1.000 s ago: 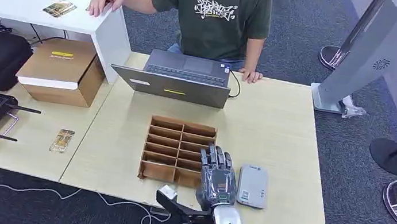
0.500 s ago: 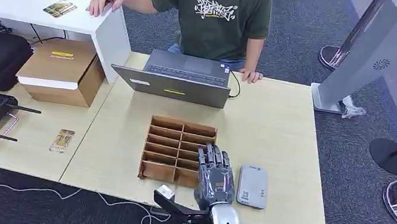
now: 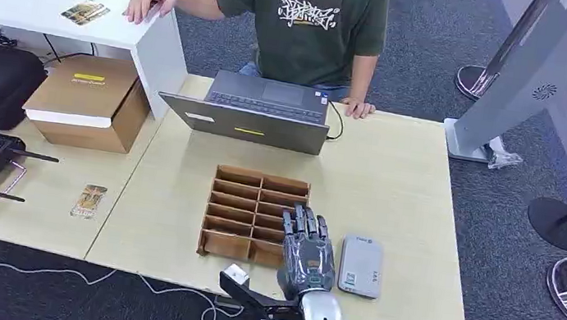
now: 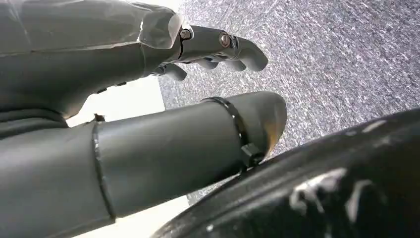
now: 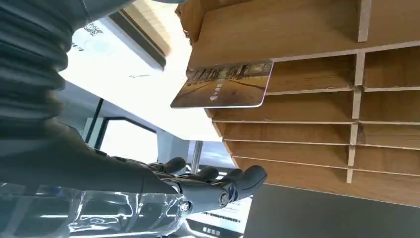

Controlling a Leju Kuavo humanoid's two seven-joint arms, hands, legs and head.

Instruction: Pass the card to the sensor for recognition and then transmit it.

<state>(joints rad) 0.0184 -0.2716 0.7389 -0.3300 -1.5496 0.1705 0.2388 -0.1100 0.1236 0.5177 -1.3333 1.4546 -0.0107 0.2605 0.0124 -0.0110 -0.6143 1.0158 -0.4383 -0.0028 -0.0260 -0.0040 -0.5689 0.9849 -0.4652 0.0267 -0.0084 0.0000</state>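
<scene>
My right hand [image 3: 308,250] lay over the near right corner of the wooden rack [image 3: 249,205], so the slots beneath it were hidden from the head view. In the right wrist view the card [image 5: 225,88] stood half inside a slot, its far part hidden and its print too small to read. My left hand [image 4: 124,99] was cut off at the wrist picture's edge. The person's [image 3: 306,22] head was cropped out.
</scene>
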